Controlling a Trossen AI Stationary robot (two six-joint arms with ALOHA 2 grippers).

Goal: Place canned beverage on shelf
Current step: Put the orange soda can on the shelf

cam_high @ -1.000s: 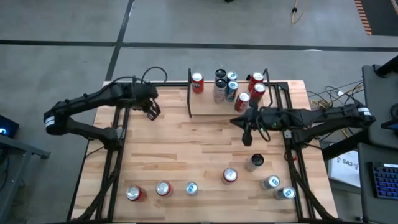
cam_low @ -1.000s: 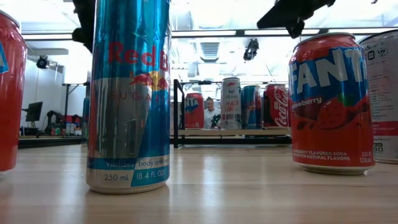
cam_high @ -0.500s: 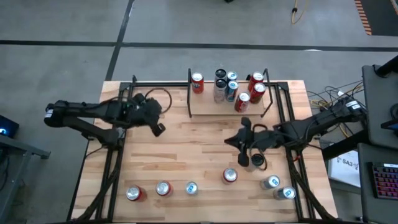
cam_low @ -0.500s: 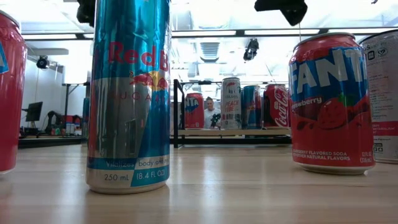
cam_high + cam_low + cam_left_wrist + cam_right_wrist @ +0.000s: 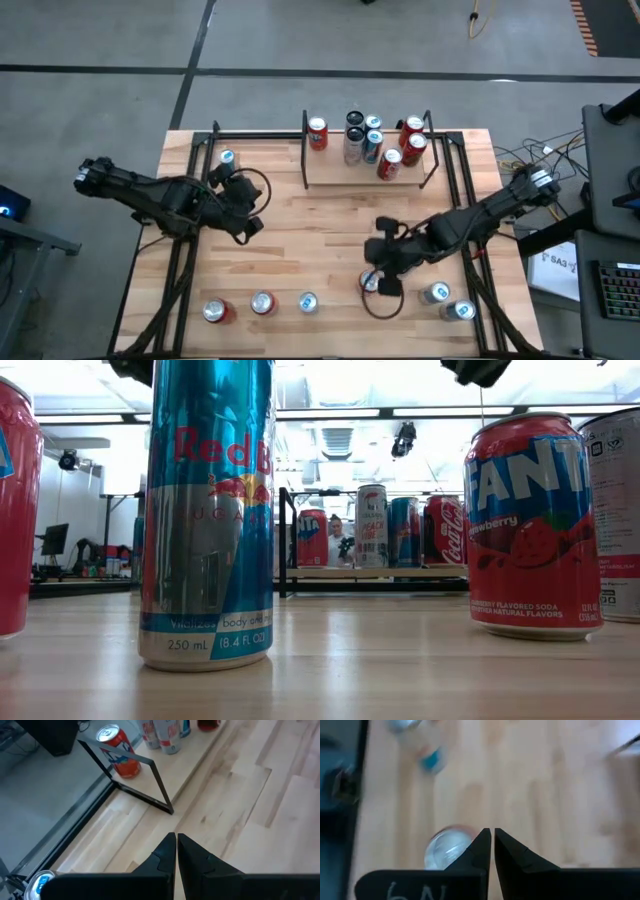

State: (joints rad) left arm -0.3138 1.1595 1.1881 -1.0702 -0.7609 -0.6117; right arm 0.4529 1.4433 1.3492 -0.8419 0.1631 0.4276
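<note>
The shelf [image 5: 340,175] stands at the table's far middle with several cans on it, among them a red can [image 5: 317,133] at its left end. More cans stand along the near edge. My right gripper [image 5: 385,287] is shut and hovers over a red-sided can [image 5: 368,283], whose silver top [image 5: 445,851] shows just beside the fingertips in the right wrist view. My left gripper [image 5: 252,225] is shut above bare tabletop left of centre; it faces the shelf's black rail [image 5: 150,780] and touches nothing.
A blue-topped can [image 5: 227,158] stands by the far left frame. Three cans [image 5: 262,303] line the near left edge and two [image 5: 447,300] the near right. In the low view a Red Bull can [image 5: 207,510] and a Fanta can [image 5: 530,525] stand close.
My right gripper has gone from beside the shelf toward the table's near edge, tipping further down, and now stands over the red-sided can. My left gripper has swung from the far left corner toward the near edge, uncovering the blue-topped can. Both have stayed shut.
</note>
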